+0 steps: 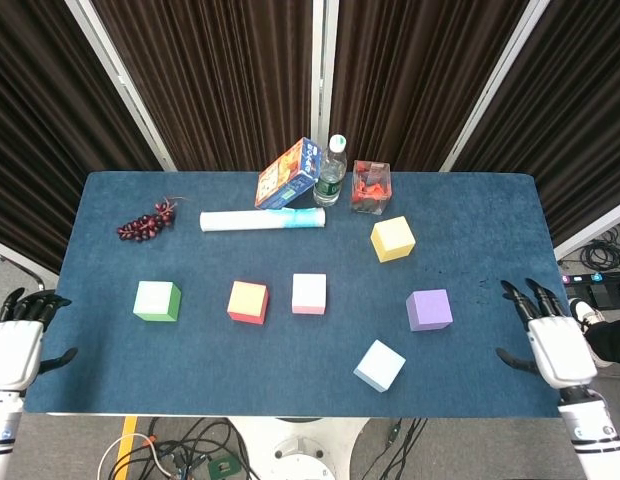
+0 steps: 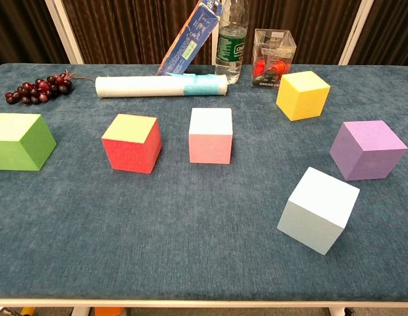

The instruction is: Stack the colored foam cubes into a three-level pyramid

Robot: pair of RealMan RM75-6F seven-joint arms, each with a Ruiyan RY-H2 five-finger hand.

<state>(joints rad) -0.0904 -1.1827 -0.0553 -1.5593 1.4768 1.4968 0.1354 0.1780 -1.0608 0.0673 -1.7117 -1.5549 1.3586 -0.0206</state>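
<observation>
Foam cubes, six in all and none stacked, sit apart on the blue cloth-covered table (image 1: pixel 110 200): a green cube (image 1: pixel 156 300), a red cube (image 1: pixel 247 302), a pink cube (image 1: pixel 309 293), a yellow cube (image 1: pixel 393 239), a purple cube (image 1: pixel 429 309) and a pale blue cube (image 1: pixel 379 365). The purple and pale blue cubes lie nearest the right hand (image 1: pixel 553 345), which hovers at the table's right edge with fingers spread, holding nothing. The green cube is the one closest to the left hand (image 1: pixel 14 350), off the left edge, fingers likewise apart and empty. Along the far side stand one clear container (image 2: pixel 273 58) holding red pieces, one water bottle (image 2: pixel 230 41), one tilted blue box (image 2: pixel 191 41), one paper roll (image 2: pixel 161 85) and one grape bunch (image 2: pixel 38 88).
</observation>
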